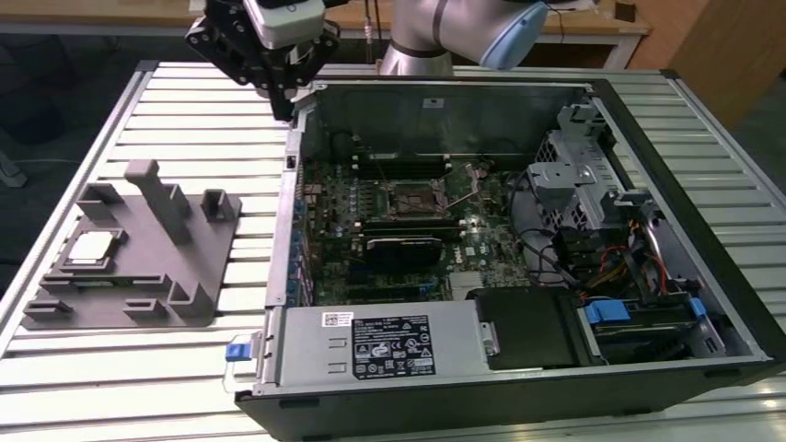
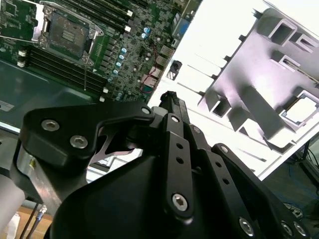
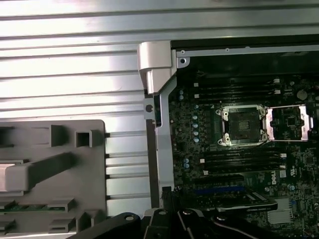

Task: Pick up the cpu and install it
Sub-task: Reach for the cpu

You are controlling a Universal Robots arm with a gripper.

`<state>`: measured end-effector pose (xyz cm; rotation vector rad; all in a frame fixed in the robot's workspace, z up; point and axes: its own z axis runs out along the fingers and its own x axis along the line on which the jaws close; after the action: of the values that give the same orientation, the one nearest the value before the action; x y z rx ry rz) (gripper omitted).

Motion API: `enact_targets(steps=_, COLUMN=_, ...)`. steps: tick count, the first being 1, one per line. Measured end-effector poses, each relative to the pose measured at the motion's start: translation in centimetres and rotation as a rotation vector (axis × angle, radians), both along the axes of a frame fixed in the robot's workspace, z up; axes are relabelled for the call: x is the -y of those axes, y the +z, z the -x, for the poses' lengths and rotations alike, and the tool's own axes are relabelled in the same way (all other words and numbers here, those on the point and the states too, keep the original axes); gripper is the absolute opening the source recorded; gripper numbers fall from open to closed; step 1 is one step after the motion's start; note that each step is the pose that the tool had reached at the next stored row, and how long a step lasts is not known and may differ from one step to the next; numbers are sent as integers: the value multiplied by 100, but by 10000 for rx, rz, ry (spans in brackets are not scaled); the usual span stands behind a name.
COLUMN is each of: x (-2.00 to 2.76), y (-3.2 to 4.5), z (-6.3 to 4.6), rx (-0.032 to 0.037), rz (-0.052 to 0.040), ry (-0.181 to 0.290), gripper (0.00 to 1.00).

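looking at the exterior view first, where's the cpu?

lying flat in a recess of the grey holder on the slatted table, at the exterior view's left, well apart from the open computer case.

and the gripper?

hovering over the case's far corner at the exterior view's left, close to its wall, fingers together with nothing between them. the socket sits uncovered in the middle of the motherboard.

what about the second wrist view?

the gripper hangs above the strip between case and grey holder, tips meeting, empty. the cpu shows bright in its square pocket of the holder. the socket lies off to the other side, on the board.

and the first wrist view?

the gripper is by the case wall, closed on nothing. the socket lies bare, its load plate folded open beside it. part of the grey holder rests on the slatted table, just beside the case.
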<state>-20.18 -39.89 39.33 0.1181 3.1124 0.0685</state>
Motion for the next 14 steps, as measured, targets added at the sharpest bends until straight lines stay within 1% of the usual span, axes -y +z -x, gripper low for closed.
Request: enact_targets(steps=14, x=0, y=0, z=217, rx=0, rz=0, ry=1, gripper=11)
